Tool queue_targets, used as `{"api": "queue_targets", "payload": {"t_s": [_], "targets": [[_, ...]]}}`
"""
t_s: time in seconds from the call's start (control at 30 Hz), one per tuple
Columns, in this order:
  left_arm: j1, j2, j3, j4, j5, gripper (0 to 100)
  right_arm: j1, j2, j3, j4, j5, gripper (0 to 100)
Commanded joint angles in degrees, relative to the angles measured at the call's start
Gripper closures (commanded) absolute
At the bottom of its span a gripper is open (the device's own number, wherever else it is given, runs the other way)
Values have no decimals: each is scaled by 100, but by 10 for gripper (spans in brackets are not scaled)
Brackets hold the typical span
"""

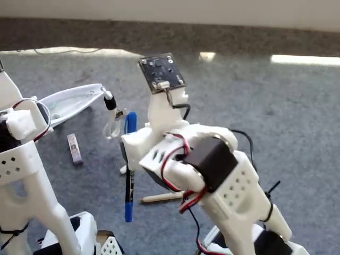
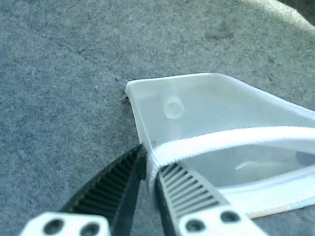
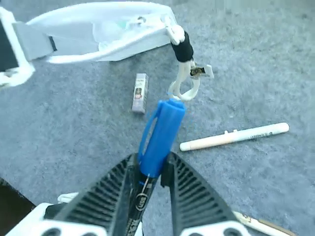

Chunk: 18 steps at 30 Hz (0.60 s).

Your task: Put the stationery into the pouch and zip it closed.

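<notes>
At the left, grips the rim of the open white pouch (image 2: 206,108) tight with the left gripper (image 2: 147,164). Farther right, squeezes the blue pen (image 3: 162,128) in the right gripper (image 3: 149,167), near the pouch's strap end, with a white pen (image 3: 234,136) lying on the grey carpet (image 3: 275,59) nearby.

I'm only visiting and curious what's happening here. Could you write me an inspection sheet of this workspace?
Surface: grey carpet-like table, sunlit at the far edge.
Job's things: white mesh pouch, mouth open; blue-capped pen held up; white pen, small box and pencil lying loose.
Clutter: nothing seen.
Grippers: left gripper shut on the pouch rim; right gripper shut on the blue-capped pen.
Cables: red and black wires on the right arm.
Surroundings: pale wall behind.
</notes>
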Motion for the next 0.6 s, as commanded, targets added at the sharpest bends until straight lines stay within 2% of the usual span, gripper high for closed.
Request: {"api": "queue_targets", "payload": {"t_s": [0.0,0.33,0.57], "targets": [[154,-119,-13,-79,-70,993,48,-646,734,-936,62,995],[154,-119,-13,-114,-88,993,66,-2475,3055,-3741,79,995],[154,-119,-13,-105,-88,993,40,-3714,4787,-5842,1116,995]]}}
